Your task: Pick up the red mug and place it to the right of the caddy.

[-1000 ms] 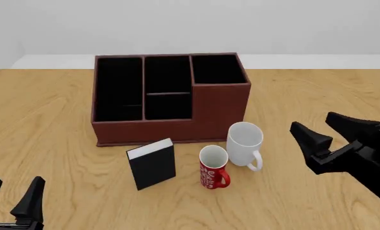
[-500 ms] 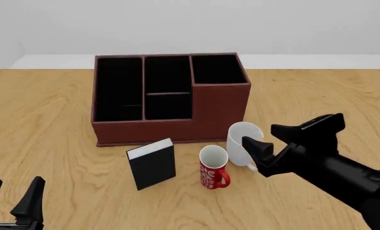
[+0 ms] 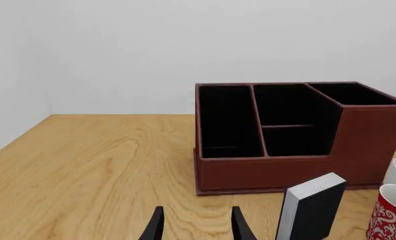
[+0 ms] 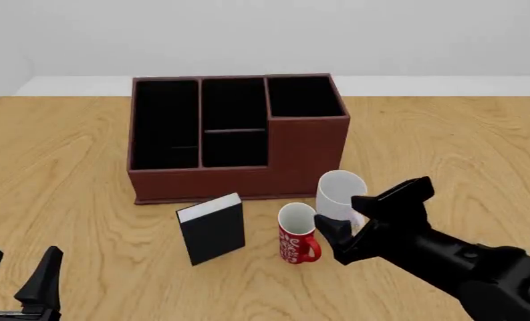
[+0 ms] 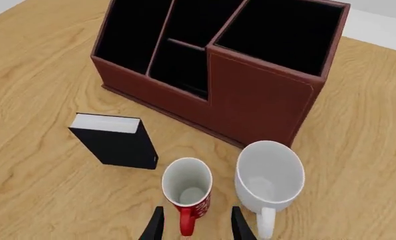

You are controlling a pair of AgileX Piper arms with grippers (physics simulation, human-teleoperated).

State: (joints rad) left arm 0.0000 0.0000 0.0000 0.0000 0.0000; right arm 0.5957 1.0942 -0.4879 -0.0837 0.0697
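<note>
The red mug (image 4: 298,235) stands upright on the table in front of the caddy (image 4: 238,134), with its handle toward me. It also shows in the right wrist view (image 5: 188,180) and at the edge of the left wrist view (image 3: 391,220). My right gripper (image 4: 336,212) is open and empty, just right of the red mug and in front of the white mug. In the right wrist view its fingers (image 5: 196,215) straddle the mug's handle from above. My left gripper (image 4: 19,259) is open and empty at the near left, far from the mug. The caddy (image 5: 251,75) (image 3: 297,135) is dark reddish-brown.
A plain white mug (image 4: 341,192) (image 5: 269,175) stands right beside the red mug, close to the caddy's front right corner. A small black book (image 4: 213,229) (image 5: 114,142) (image 3: 311,205) stands upright left of the red mug. Bare wooden table (image 4: 443,134) lies right of the caddy.
My right gripper has moved left and down from the table's right side to just beside the red mug. The left gripper and the objects have not moved.
</note>
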